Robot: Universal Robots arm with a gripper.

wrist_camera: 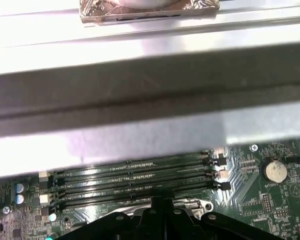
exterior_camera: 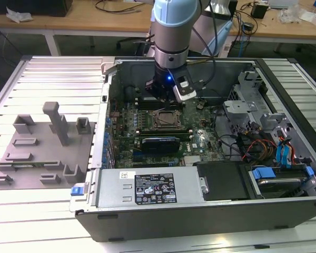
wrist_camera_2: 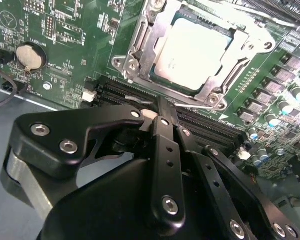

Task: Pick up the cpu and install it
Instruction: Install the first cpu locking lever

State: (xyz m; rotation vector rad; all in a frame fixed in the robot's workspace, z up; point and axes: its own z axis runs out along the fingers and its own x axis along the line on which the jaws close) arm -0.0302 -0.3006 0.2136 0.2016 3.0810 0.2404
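The cpu (wrist_camera_2: 195,52) lies flat inside the socket (wrist_camera_2: 138,49) on the motherboard (wrist_camera_2: 70,55), within the open computer case (exterior_camera: 147,221). The gripper (wrist_camera_2: 161,106) hangs just beside the socket's far side, fingers drawn narrow together, holding nothing.

Pale blue arm (exterior_camera: 171,23), black gripper (wrist_camera_2: 160,107) linkage, silver screws (wrist_camera_2: 169,205), small blue light (exterior_camera: 169,79)

Shiny metal cpu (wrist_camera_2: 192,52), matt black tool (wrist_camera_2: 162,120)
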